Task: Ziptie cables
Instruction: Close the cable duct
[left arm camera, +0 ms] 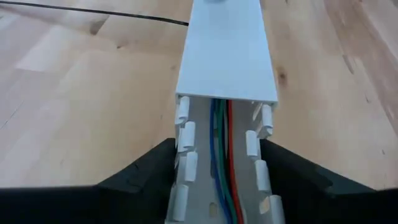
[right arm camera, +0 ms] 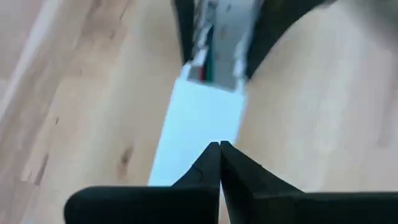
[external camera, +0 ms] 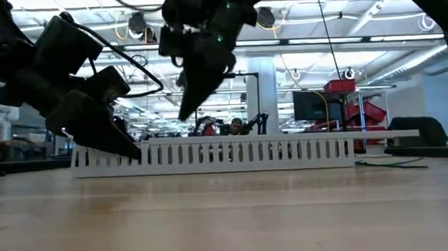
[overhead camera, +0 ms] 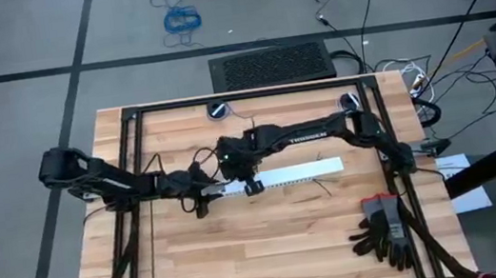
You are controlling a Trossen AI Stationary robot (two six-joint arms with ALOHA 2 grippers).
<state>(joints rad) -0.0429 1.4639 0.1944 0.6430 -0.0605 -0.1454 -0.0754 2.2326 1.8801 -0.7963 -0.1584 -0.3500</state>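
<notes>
- We see the cables (left arm camera: 222, 155) lying inside the white slotted duct (overhead camera: 282, 177), running along its length, which stretches left to right across the counter (overhead camera: 272, 251) in the high view.
- The left gripper (left arm camera: 221, 180) is nearer the exposed wires: its jaws are spread and straddle the duct's open left end, one finger on each side wall; we cannot tell whether they press on the walls.
- The right gripper (right arm camera: 219, 152) hangs just above the duct's cover (right arm camera: 199, 124), jaws pressed together with nothing between them, close to the cover's edge where the wires emerge.
- The wires look thin and limp: blue, green and red strands lying side by side and straight in the channel, covered beyond the open end.
- A thin black strip (overhead camera: 149, 234), likely a ziptie, lies on the counter well to the left, apart from both grippers.
</notes>
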